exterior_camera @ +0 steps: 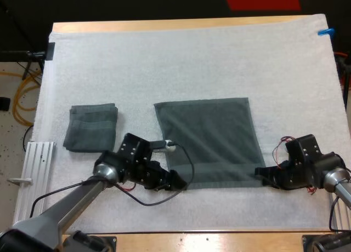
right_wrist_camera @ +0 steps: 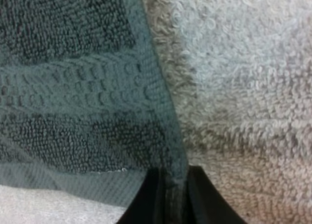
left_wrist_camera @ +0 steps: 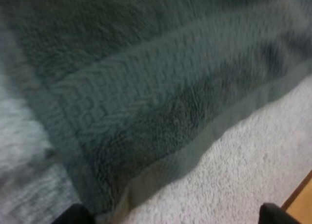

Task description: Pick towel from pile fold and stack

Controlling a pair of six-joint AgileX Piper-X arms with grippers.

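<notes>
A dark grey-green towel (exterior_camera: pixel 208 139) lies spread flat in the middle of the white mat (exterior_camera: pixel 192 66). My left gripper (exterior_camera: pixel 178 182) sits low at the towel's near left corner. In the left wrist view its fingers (left_wrist_camera: pixel 73 215) stand wide apart, open (left_wrist_camera: pixel 173 215), with the towel's corner (left_wrist_camera: pixel 146 112) lying between them untouched. My right gripper (exterior_camera: pixel 259 173) is at the near right corner. Its fingers (right_wrist_camera: pixel 148 199) press the towel's hem (right_wrist_camera: pixel 73 112) from both sides, so it is shut (right_wrist_camera: pixel 171 195) on the towel.
A folded towel (exterior_camera: pixel 91 126) rests on the mat to the left of the spread one. A white ridged rail (exterior_camera: pixel 34 175) runs along the table's left edge. The wooden front edge (exterior_camera: pixel 208 238) is close behind both grippers.
</notes>
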